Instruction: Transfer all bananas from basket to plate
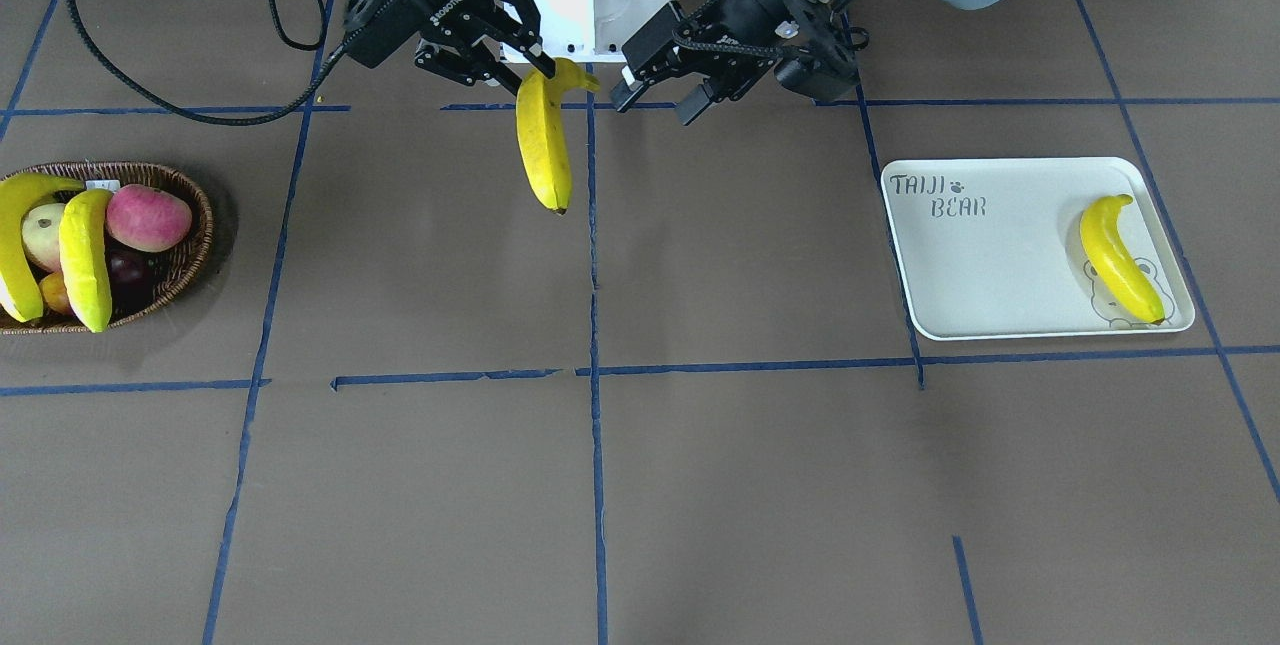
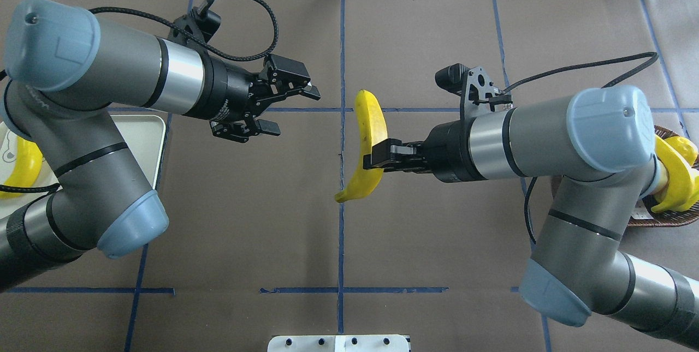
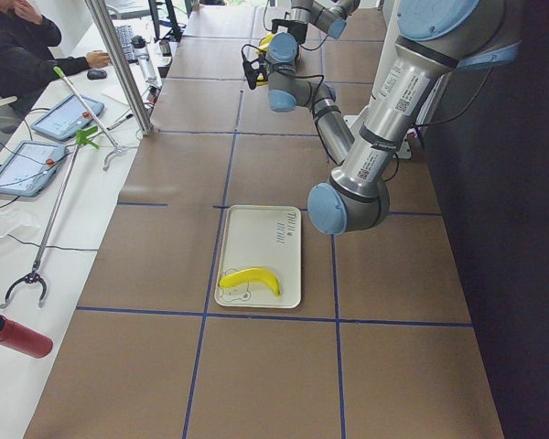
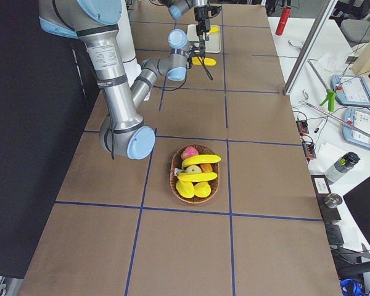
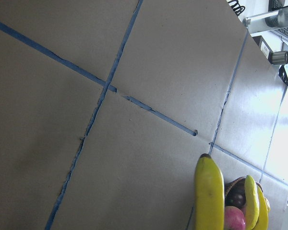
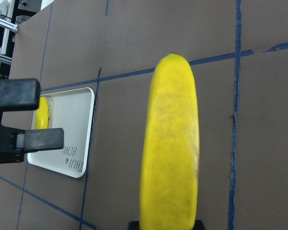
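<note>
The right hand [image 2: 380,156] is clamped on a banana [image 2: 370,117], gripping it toward its stem end. It holds the banana in the air above the middle of the counter [image 1: 760,485], with the dark tip hanging down clear of the surface. The left hand [image 2: 293,110] hovers near it, fingers spread apart and not touching the fruit. The two hands face each other across the blue tape line [image 1: 597,485] that runs down the counter's middle.

The plate [image 1: 1000,255] lies flat toward the counter's end on the robot's left. A second banana [image 1: 1120,260] rests on it over the bear-face outline, at the end away from the "TAIJI BEAR" lettering.

The basket [image 1: 195,225] sits by the opposite end, on the robot's right. A third banana [image 1: 85,260] and a fourth banana [image 1: 15,245] lie in it side by side on top of the other fruit. A red-pink apple [image 1: 148,217] is just beside them.
</note>
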